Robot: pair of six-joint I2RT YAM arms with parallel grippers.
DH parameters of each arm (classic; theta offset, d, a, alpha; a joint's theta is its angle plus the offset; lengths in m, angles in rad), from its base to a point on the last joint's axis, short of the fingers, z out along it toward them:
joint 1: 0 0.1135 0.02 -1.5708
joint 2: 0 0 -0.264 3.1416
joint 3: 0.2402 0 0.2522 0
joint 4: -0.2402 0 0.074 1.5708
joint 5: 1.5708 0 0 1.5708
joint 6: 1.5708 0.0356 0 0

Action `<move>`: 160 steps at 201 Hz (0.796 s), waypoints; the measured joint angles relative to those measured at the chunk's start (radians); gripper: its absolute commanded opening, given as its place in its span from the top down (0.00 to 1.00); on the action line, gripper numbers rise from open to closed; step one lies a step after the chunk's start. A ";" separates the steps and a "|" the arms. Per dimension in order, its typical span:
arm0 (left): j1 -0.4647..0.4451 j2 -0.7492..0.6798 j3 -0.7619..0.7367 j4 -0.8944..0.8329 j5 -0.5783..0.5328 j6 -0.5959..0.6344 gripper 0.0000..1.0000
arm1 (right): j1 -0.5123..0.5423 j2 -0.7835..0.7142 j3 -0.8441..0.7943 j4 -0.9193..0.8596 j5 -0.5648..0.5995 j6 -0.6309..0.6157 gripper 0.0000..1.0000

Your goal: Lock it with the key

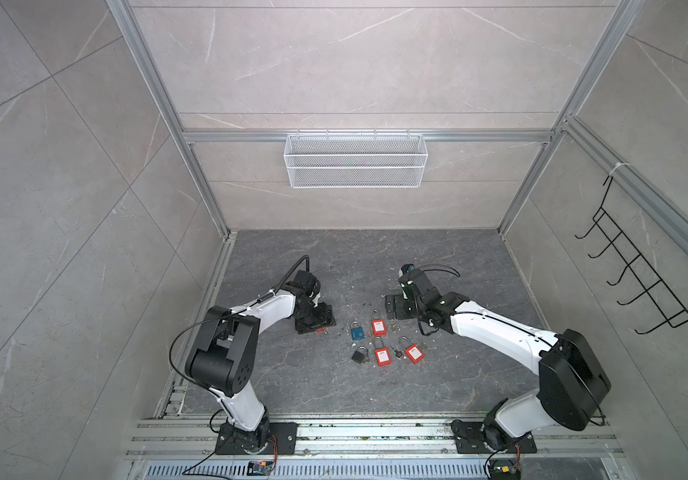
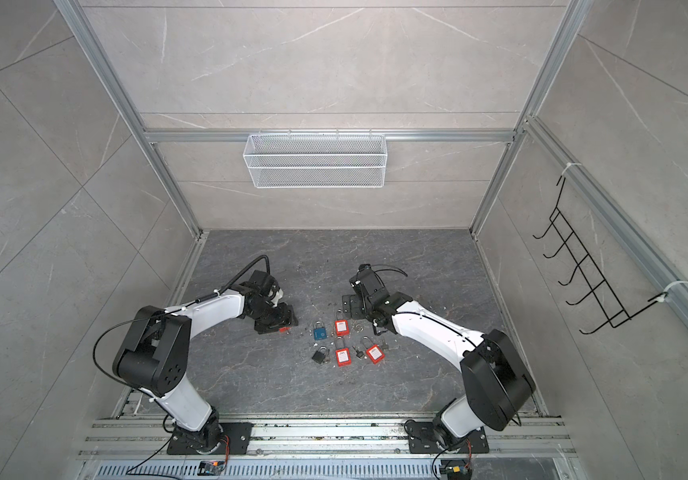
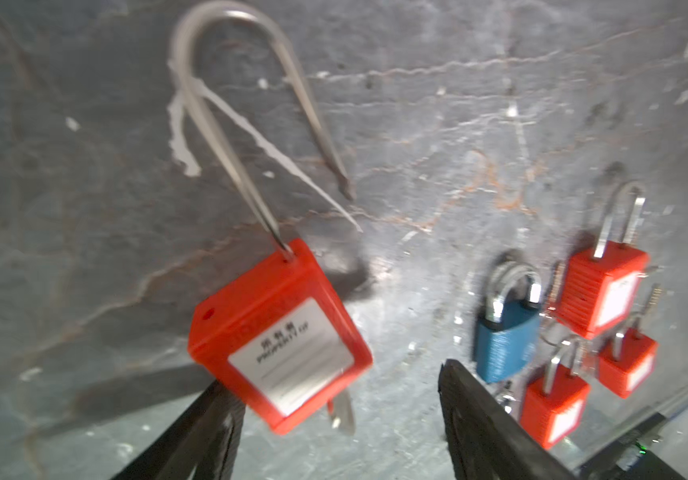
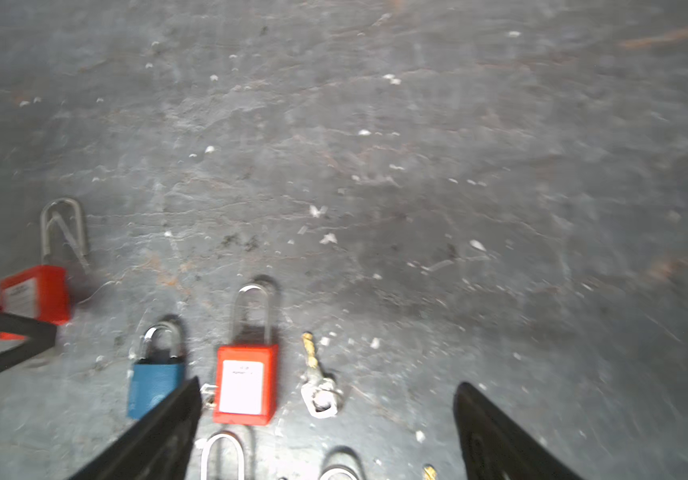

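**Open padlock sits between the left jaws, nothing gripped yet**

Closest to the front rail where both arms are bolted, a cluster of spare locks lies on the dark stone tabletop (image 1: 292, 386). It holds a dark padlock (image 1: 360, 356), three short red padlocks (image 1: 382, 355) and a blue padlock (image 1: 357, 331). A loose key (image 4: 319, 395) lies at the cluster's right edge.

Just beyond that key hangs the right gripper (image 4: 329, 384), low over the table. Its fingers are spread wide and it holds nothing.

Left of the cluster, about as far back, is the left gripper (image 3: 336, 376), also spread wide. The long-shackle red padlock (image 3: 280, 336) is on the table with its body between the fingers. There is a clear gap on one side. On the other side a fingertip sits at the body's corner, and the blur hides whether it touches. It does not look gripped.

The shackle (image 3: 226, 83) is swung open, with its free end out of the body. What appears to be a silver key (image 3: 342, 411) sticks out of the base.

Farthest off, a wire basket (image 1: 355, 160) hangs on the back wall and a hook rack (image 1: 641, 270) on the right wall.

My reading is that the step in hand is taking hold of the lock body. The next move calls for the left fingers to close squarely on its flat sides without knocking the key. The right arm would then need to press the shackle's free leg into its hole and turn the key.
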 measured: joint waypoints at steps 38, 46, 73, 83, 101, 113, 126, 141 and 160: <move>0.035 -0.168 0.002 -0.008 0.008 -0.017 0.24 | 0.059 0.074 0.114 -0.039 -0.064 -0.064 0.16; 0.069 -0.214 0.003 -0.010 0.007 -0.016 0.23 | 0.080 0.098 0.147 -0.056 -0.076 -0.079 0.20; 0.241 -0.328 0.005 -0.018 0.014 -0.010 0.23 | 0.155 0.233 0.316 -0.125 -0.118 -0.120 0.29; 0.304 -0.350 0.005 -0.021 0.025 -0.007 0.23 | 0.180 0.296 0.394 -0.158 -0.136 -0.132 0.29; 0.404 -0.365 0.002 -0.026 0.051 -0.002 0.23 | 0.218 0.400 0.512 -0.212 -0.154 -0.145 0.29; 0.436 -0.368 -0.013 -0.027 0.071 0.003 0.23 | 0.241 0.466 0.586 -0.255 -0.158 -0.152 0.29; 0.451 -0.372 -0.037 -0.028 0.090 0.009 0.22 | 0.265 0.537 0.671 -0.307 -0.162 -0.162 0.28; 0.457 -0.377 -0.066 -0.034 0.106 0.016 0.22 | 0.290 0.621 0.776 -0.365 -0.162 -0.167 0.26; 0.462 -0.388 -0.094 -0.041 0.118 0.030 0.22 | 0.311 0.709 0.887 -0.430 -0.159 -0.173 0.25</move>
